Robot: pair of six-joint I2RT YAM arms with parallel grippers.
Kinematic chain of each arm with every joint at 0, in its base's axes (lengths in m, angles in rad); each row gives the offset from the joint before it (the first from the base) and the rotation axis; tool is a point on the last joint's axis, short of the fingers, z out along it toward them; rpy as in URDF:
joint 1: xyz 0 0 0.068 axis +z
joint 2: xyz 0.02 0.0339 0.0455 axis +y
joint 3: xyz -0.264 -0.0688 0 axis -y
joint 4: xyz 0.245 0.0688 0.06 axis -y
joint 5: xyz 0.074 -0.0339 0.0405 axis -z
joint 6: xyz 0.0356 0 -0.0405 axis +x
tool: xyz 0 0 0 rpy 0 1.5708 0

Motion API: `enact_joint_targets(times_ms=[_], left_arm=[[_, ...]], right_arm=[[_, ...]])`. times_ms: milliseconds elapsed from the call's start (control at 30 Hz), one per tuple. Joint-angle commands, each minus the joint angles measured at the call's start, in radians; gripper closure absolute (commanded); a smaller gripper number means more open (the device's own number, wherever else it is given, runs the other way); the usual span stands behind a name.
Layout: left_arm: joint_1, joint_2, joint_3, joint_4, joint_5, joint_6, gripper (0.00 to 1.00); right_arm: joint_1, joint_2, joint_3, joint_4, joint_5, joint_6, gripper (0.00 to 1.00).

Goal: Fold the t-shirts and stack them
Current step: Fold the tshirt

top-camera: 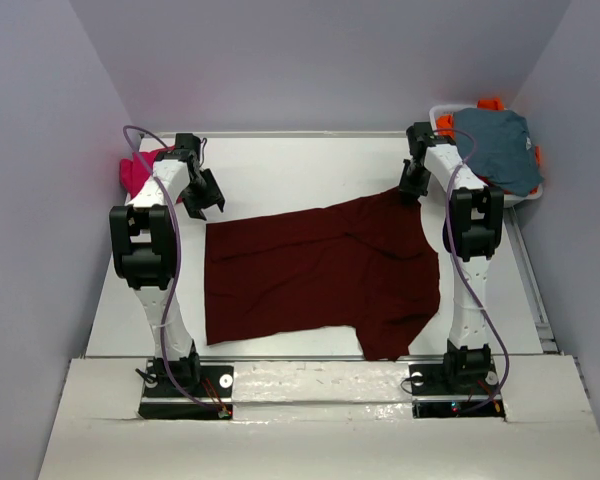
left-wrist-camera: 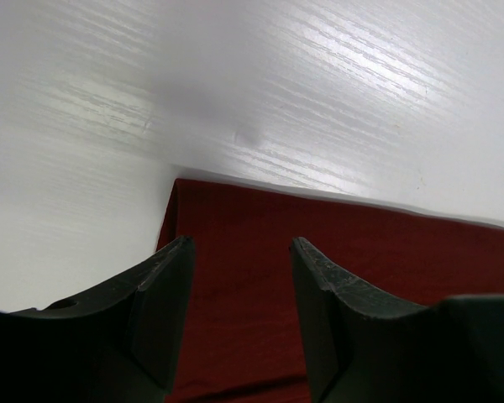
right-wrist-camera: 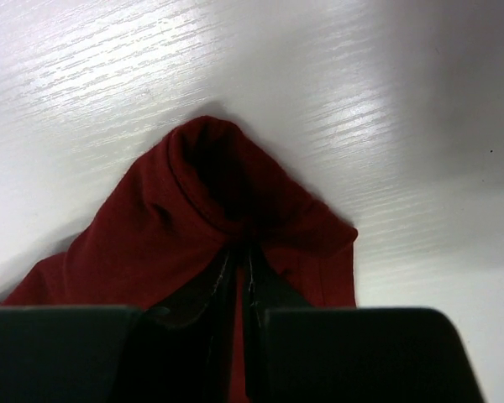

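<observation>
Maroon shirt [top-camera: 320, 275] lies spread nearly flat across the middle of the table [top-camera: 300, 160], one sleeve trailing toward the near edge. Its far right corner is bunched into a peak. The right gripper [right-wrist-camera: 244, 256] has closed on that peak, jaws pressed together with cloth between them. The left gripper [left-wrist-camera: 239, 252] sits at the far left corner, jaws about half apart with nothing between them. The shirt's edge and corner show just beyond its fingers; whether the tips touch cloth I cannot tell.

The step looks like taking both far corners to bring that edge over toward the near one. To do it well, the left should come down right at the corner, catch cloth rather than skim the table, and close firmly before either arm lifts. Both should then rise together with the edge taut between them, so the fold lands straight. A lone pull from the right would likely drag the shirt askew.

At the far left a pink shirt [top-camera: 135, 172] lies behind the left arm. At the far right a basket [top-camera: 438, 108] holds a grey-blue shirt [top-camera: 500, 150] and orange cloth [top-camera: 490, 103].
</observation>
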Motion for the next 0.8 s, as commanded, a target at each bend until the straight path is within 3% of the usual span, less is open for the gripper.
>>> enact_joint_targets(times_ms=[0,267,767], left_arm=[[0.002,-0.012,0.008,-0.014,-0.013,0.011,0.40],[0.002,-0.016,-0.002,-0.023,0.006,0.014,0.40],[0.020,-0.075,-0.193,0.052,0.021,0.008,0.40]], right_arm=[[-0.007,-0.021,0.012,0.005,0.035,-0.008,0.90],[-0.007,-0.021,0.058,-0.032,0.041,-0.008,0.92],[-0.007,-0.032,0.052,-0.038,0.036,-0.011,0.92]])
